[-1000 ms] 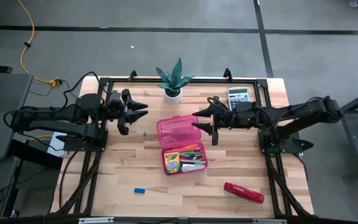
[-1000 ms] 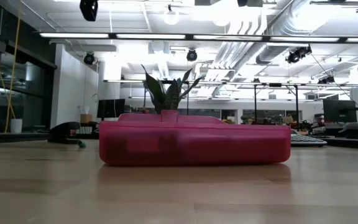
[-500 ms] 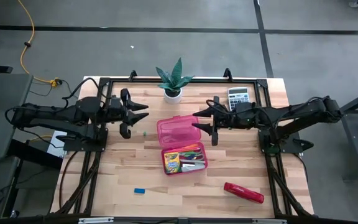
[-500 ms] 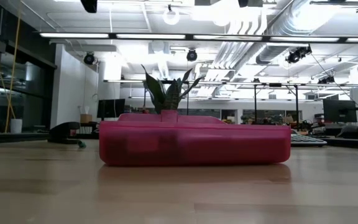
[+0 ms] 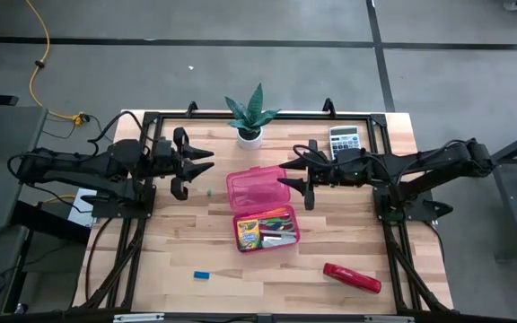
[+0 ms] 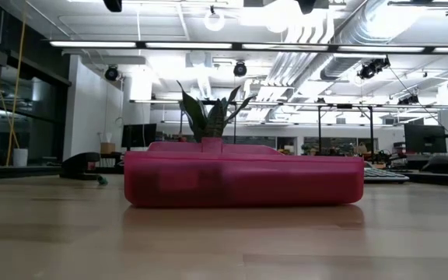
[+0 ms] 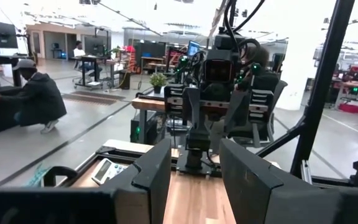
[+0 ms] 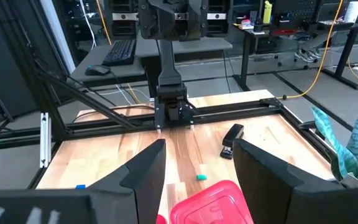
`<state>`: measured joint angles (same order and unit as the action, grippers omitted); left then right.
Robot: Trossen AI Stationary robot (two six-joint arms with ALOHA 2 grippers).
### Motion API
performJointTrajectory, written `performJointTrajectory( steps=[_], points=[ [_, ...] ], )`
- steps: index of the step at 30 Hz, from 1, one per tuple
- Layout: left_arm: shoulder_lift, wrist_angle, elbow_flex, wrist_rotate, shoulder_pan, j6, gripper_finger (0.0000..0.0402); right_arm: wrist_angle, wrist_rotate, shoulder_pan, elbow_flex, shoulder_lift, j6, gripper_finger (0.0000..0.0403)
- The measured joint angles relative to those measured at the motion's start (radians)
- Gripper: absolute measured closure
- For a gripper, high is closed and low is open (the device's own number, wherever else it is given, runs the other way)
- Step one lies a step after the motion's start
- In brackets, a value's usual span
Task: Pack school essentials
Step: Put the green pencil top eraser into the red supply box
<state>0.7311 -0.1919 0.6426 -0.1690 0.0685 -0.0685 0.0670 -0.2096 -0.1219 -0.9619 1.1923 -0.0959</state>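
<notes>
1. High view: two dark arms hang over a wooden table [image 5: 151,260], one either side of an open pink case [image 5: 264,208].
2. Left gripper [image 5: 206,161] sits at the table's left-rear, well apart from the case; jaws open, nothing betw. them.
3. Right gripper [image 5: 287,175] hovers just beside the case lid's right edge, jaws spread, holding nothing.
4. Case lid [image 5: 257,187] lies flat toward the rear; the tray nearer the front holds a crayon box [image 5: 248,234] w/ pencils and markers [image 5: 278,222] packed beside it.
5. A tiny blue eraser [image 5: 202,274] lies alone on the wood, front-left, well apart from the case.
6. A small green bit [image 5: 208,191] rests betw. the left gripper and the lid.
7. A potted plant [image 5: 250,115] stands at the rear edge; a calculator [image 5: 344,140] lies rear-right; a red stapler [image 5: 352,278] sits front-right.
8. Low view: the case [image 6: 243,178] fills mid-frame, plant leaves rising behind it.
9. Left wrist view: a person crouches on the floor in the room beyond the table.
</notes>
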Motion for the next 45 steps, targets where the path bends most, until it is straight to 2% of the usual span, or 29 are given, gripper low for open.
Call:
performJointTrajectory(
  steps=[11,18,26,37,40,43,45],
  points=[
    [0.000,0.000,0.000,-0.001,0.000,-0.006,0.0277,-0.008,0.000,0.000,0.000,-0.002,0.000,0.0222],
    [0.000,0.009,0.000,-0.001,0.000,-0.008,0.0277,-0.108,-0.019,0.000,0.001,-0.092,-0.001,0.0222],
    [0.000,0.009,0.000,-0.002,0.000,-0.008,0.0277,-0.044,-0.019,0.000,0.088,-0.152,-0.046,0.0222],
    [0.000,0.016,0.000,-0.018,0.000,-0.029,0.0277,-0.004,-0.027,0.000,0.093,-0.153,-0.036,0.0222],
    [0.003,0.125,0.001,-0.134,0.000,-0.133,0.0276,-0.004,-0.027,0.000,0.093,-0.153,-0.035,0.0222],
    [0.030,0.370,0.001,-0.227,0.001,-0.286,0.0267,-0.004,-0.027,0.000,0.093,-0.153,-0.038,0.0222],
    [0.064,0.552,0.000,-0.259,0.004,-0.440,0.0258,-0.006,-0.027,0.000,0.093,-0.153,-0.043,0.0222]
  ],
)
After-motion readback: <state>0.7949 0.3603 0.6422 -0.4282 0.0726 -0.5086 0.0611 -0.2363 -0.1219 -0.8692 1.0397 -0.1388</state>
